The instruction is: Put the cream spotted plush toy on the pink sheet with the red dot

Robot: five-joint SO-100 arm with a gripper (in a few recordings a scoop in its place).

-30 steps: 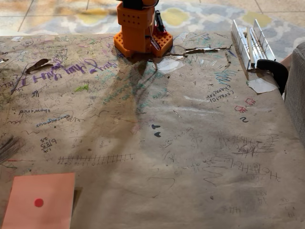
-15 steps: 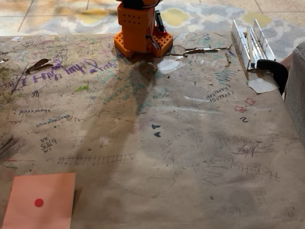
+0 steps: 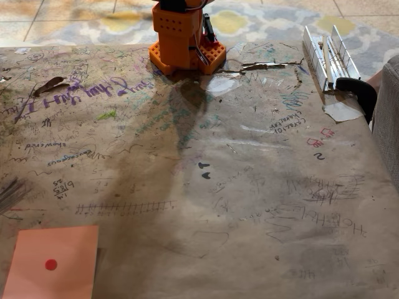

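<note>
1. The pink sheet with the red dot (image 3: pixel 51 263) lies bare on the table (image 3: pixel 249 187), bottom left.
2. I cannot find the plush toy.
3. The orange arm base (image 3: pixel 182 37) stands far back; jaws out of sight.
4. Everything is left to do.

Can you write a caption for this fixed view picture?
Orange robot base on a scribbled table, pink sheet with red dot waiting.
</note>
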